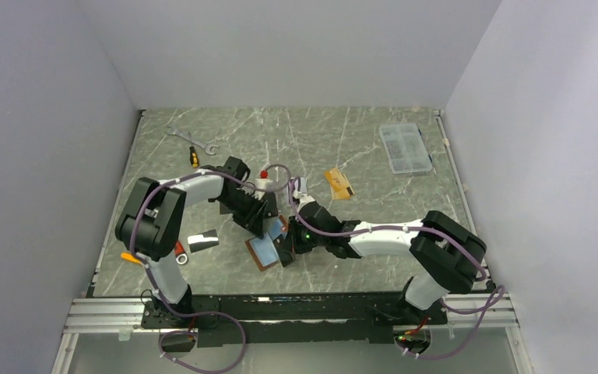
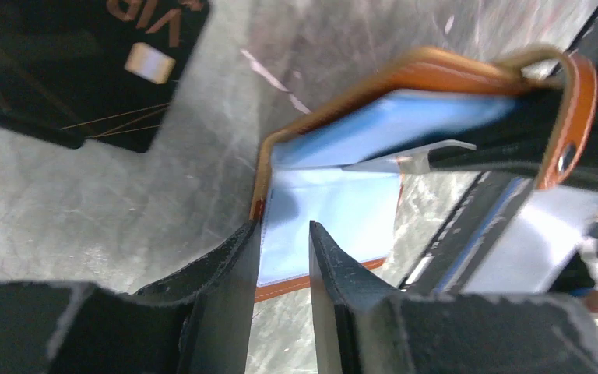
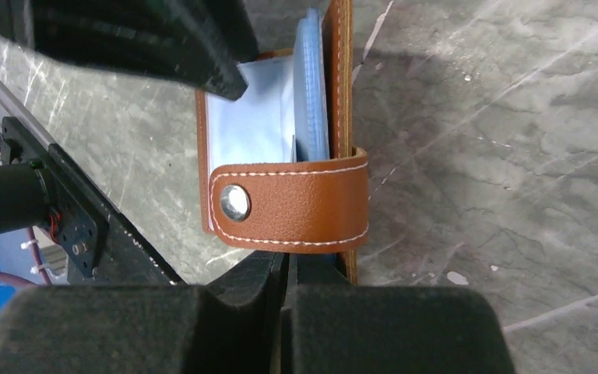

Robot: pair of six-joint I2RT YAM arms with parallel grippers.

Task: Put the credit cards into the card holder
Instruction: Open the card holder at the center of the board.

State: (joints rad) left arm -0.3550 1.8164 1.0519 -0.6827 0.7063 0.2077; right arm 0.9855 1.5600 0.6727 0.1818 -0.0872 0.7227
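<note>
The tan card holder lies open on the table, its light blue inside up. My right gripper is shut on its raised flap, and the snap-button tab hangs just in front of the gripper. My left gripper hovers over the holder's blue inside, jaws slightly apart with nothing between them. A thin pale card edge pokes out of the raised flap. A black card lies beside the holder. A silver-grey card lies to the left and an orange card to the back right.
A clear compartment box stands at the back right. A wrench and a yellow-handled screwdriver lie at the back left. Small tools lie near the left arm's base.
</note>
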